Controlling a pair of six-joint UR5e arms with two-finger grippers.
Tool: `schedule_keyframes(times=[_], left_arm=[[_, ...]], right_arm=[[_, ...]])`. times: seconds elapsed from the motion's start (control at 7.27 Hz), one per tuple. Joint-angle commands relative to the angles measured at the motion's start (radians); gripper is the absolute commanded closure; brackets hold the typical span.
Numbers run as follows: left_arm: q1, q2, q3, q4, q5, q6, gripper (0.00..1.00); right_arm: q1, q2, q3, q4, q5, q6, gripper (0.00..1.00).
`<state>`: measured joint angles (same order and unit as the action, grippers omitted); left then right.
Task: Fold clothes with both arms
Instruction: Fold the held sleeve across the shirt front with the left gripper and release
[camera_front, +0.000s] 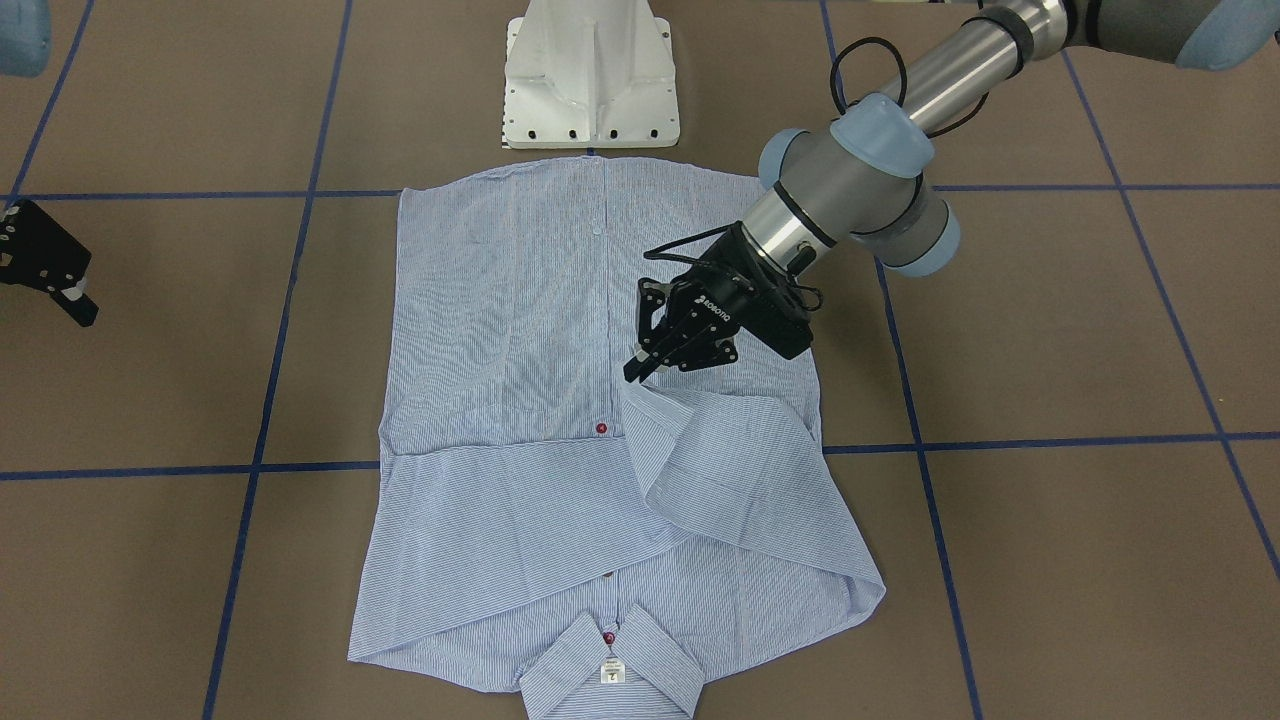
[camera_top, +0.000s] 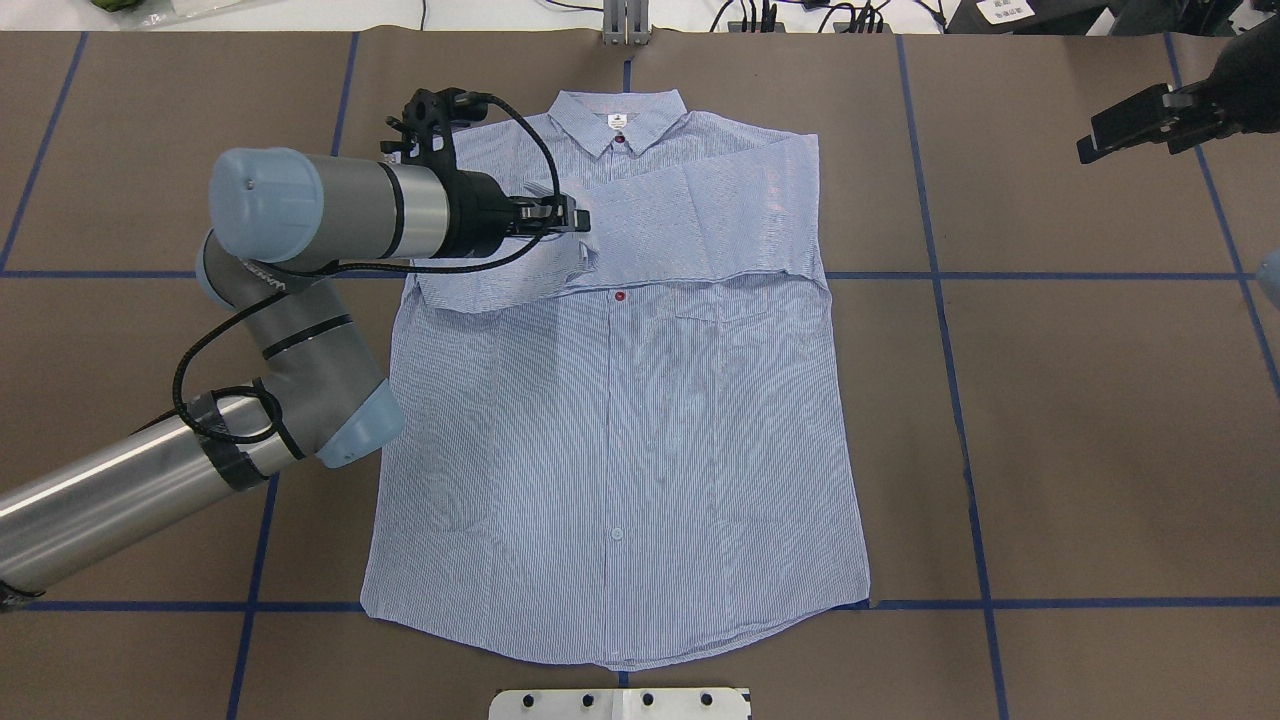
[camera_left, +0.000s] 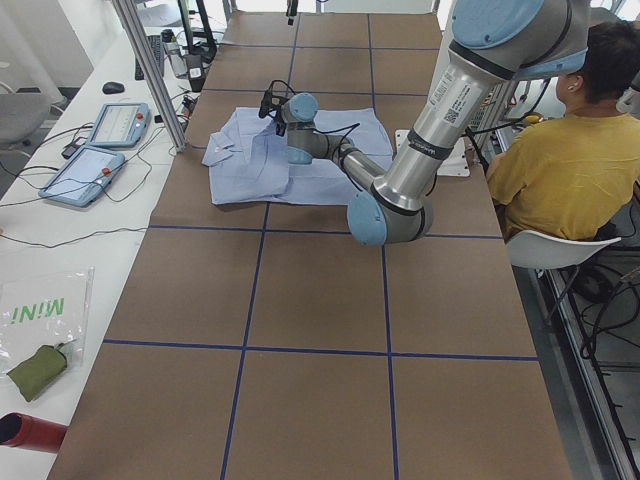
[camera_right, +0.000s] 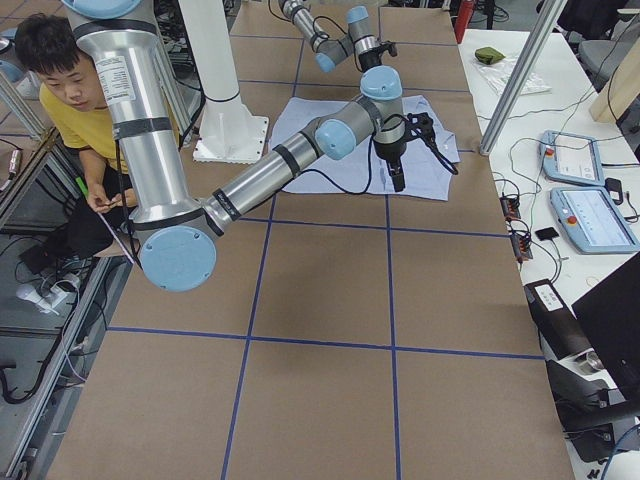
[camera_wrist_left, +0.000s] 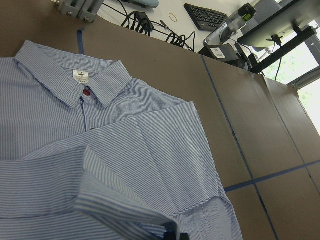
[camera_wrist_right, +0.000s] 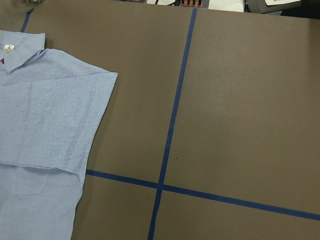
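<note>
**Fig.** 2-arm rig at brown worktop (camera_top: 1050, 400) w/ blue tape grid.

**Containers.** Side bench, ext. left view: clear bag (camera_left: 35, 315) w/ green letters seen mirrored, approx. "MINI". A green pouch (camera_left: 38, 372) lies at its lower edge; in or on the bag, cannot tell. The chest pocket (camera_top: 715, 312) lies flat.

**Writing.** "ROBOTIQ" in white on the body of the L pincer (camera_front: 636, 374). The white neck label (camera_wrist_left: 80, 75) inside the collar carries a small dark mark; its text is too small to read.

**Shirt vs. pincers.** The shirt (camera_top: 620, 450) lies front-up and flat at worktop centre. Its hem is just beside the white pedestal (camera_front: 590, 80) and its collar is at the far edge from the robot. 2 red buttons (camera_front: 601, 428) show on the placket.
- 1 sleeve lies folded straight across the chest.
- The other sleeve (camera_front: 740, 470) is folded inward over it, w/ its cuff raised at the placket.
- The L pincer sits above mid-chest, fingers drawn to a point and clenched on that cuff. In the L wrist view the cuff stands up right at the lens.
- The R pincer (camera_top: 1100, 135) hangs over bare worktop, well apart from the shirt, off its collar-end corner. Released or clenched: cannot tell. The R wrist view has the shirt's collar, shoulder and folded sleeve at its left edge.
</note>
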<state>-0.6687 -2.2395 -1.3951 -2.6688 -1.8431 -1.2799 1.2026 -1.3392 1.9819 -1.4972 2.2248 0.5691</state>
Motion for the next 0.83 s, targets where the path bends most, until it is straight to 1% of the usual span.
schedule_keyframes(times=[0.0,0.28,0.69], left_arm=[[0.035,-0.067,0.079,0.006,0.042,0.001,1.00],[0.053,-0.112,0.131,0.006,0.059,0.013,1.00],[0.093,-0.123,0.136,-0.003,0.058,0.175,1.00]], right_arm=[[0.000,-0.002,0.002,0.000,-0.001,0.000,0.00],[0.000,-0.002,0.002,0.000,-0.001,0.000,0.00],[0.000,0.002,-0.003,0.000,-0.002,-0.002,0.00]])
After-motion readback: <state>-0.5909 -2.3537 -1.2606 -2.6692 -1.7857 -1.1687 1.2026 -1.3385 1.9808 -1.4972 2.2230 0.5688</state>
